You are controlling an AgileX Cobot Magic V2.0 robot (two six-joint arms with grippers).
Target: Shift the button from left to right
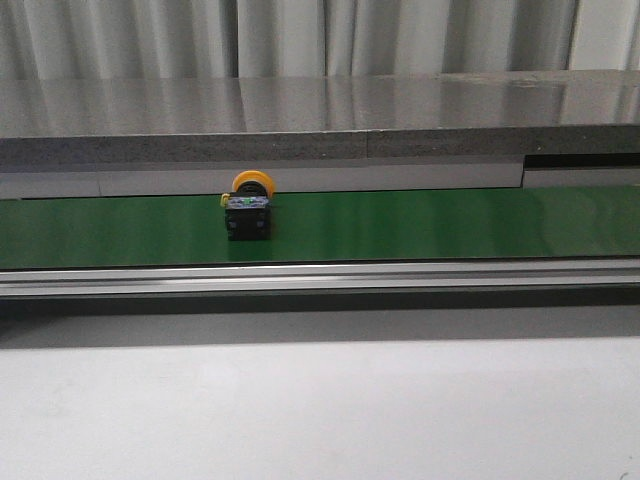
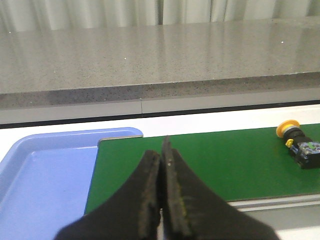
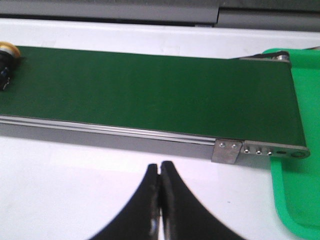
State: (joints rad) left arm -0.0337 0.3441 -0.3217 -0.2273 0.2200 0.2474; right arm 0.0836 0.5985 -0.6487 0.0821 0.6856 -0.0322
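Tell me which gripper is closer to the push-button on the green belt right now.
Probably the left. The left gripper hangs shut over the conveyor belt near the blue tray, with the push-button mostly in its view. The right gripper is shut off the belt, the button cut off at its view's edge.

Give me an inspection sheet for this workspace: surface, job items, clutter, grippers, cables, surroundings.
Surface: green conveyor belt in a silver metal frame, on a white table.
Job's things: yellow-capped black push-button lying on the belt, untouched.
Clutter: nothing seen.
Grippers: left gripper shut, empty; right gripper shut, empty.
Cables: a black cable at the belt's back right corner.
Surroundings: blue plastic tray at the belt's left end, green plastic tray at its right end, grey speckled counter and pale curtain behind.
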